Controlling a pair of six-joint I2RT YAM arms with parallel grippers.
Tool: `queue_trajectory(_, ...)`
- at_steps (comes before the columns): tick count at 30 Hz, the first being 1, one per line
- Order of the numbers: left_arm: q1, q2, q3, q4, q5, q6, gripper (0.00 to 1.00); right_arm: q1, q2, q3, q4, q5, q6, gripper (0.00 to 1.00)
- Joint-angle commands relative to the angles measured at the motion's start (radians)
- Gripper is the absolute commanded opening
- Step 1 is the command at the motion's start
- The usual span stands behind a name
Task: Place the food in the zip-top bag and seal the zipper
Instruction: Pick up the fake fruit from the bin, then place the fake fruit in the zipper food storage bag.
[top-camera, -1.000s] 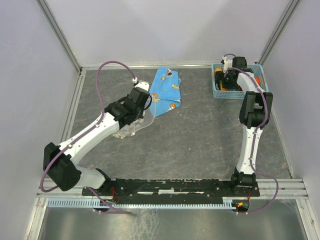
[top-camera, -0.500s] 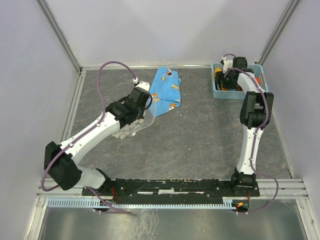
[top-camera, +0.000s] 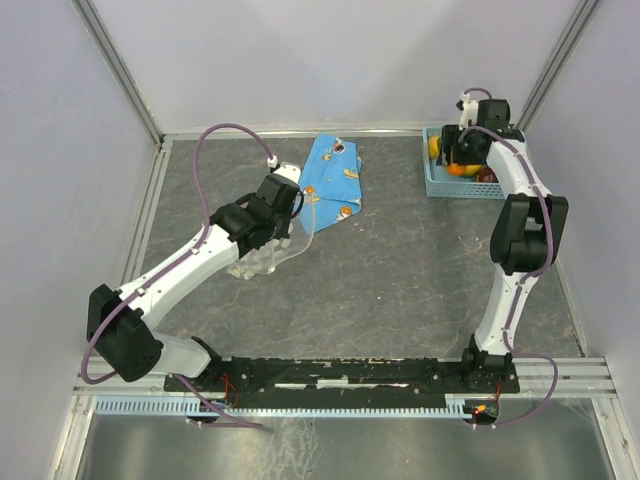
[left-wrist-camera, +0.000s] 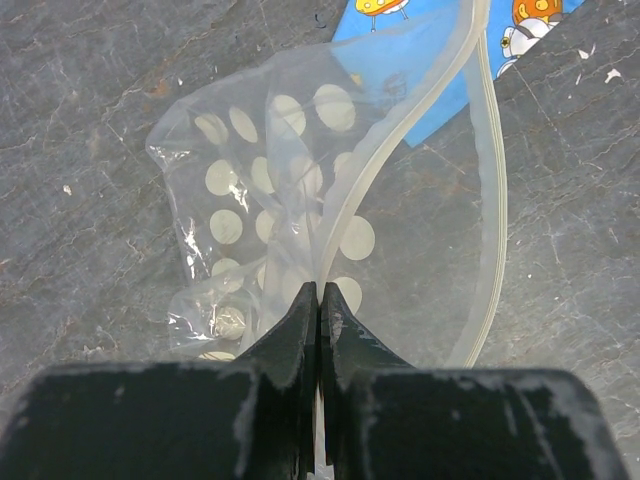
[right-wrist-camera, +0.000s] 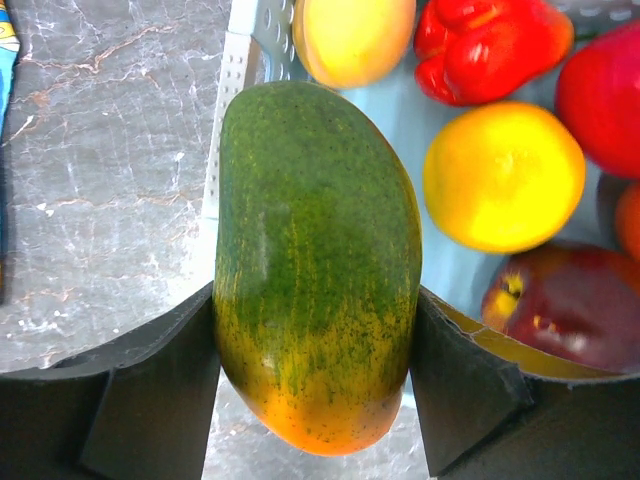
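Notably, my right pincer (right-wrist-camera: 315, 305) gripped the green fruit (right-wrist-camera: 310, 220) above the basket (right-wrist-camera: 232, 95) edge; my left pincer (left-wrist-camera: 318, 300) pinched the bag (left-wrist-camera: 250, 170) at its mouth, possibly too narrow.

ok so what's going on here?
The left tool is pinched shut on the mouth edge of the dotted clear bag, holding the mouth open next to the blue wrapper. The right tool grips a green toy fruit over the rim of the blue basket, where other fruit lies. No fruit is in the bag yet, and it is unsealed.
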Motion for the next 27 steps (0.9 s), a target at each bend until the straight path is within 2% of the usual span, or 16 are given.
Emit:
queue_trajectory(1, 0.003, -0.043, 0.0, 0.058, 0.03, 0.041, 0.03, 0.002, -0.124, -0.08, 0.017, 0.027, 0.117, 0.38)
queue_trajectory(9, 0.003, -0.057, -0.005, 0.068, 0.046, 0.045, 0.03, 0.028, -0.328, -0.297, 0.051, -0.084, 0.332, 0.36)
queue_trajectory(19, 0.002, -0.069, -0.019, 0.097, 0.054, 0.044, 0.03, 0.195, -0.534, -0.481, 0.024, -0.16, 0.457, 0.36)
queue_trajectory(27, 0.002, -0.071, -0.027, 0.113, 0.063, 0.044, 0.03, 0.345, -0.629, -0.527, -0.004, -0.244, 0.533, 0.37)
